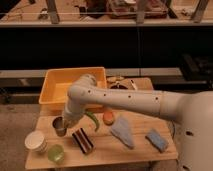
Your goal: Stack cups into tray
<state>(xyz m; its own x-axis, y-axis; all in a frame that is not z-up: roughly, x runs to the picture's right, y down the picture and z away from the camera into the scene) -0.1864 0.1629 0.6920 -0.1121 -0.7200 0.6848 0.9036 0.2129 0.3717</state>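
The grey metal tumbler is held in my gripper above the wooden table, just in front of the yellow tray. My gripper is at the tumbler's right side, well above the table, and the arm hides its end. The white ribbed cup stands at the front left. The light-green plastic cup stands right of it, near the front edge. The tray holds no cup that I can see.
A dark striped block, a green curved vegetable, an orange item, a grey-blue cloth and a blue sponge lie on the table. Small items lie right of the tray. My arm spans the right half.
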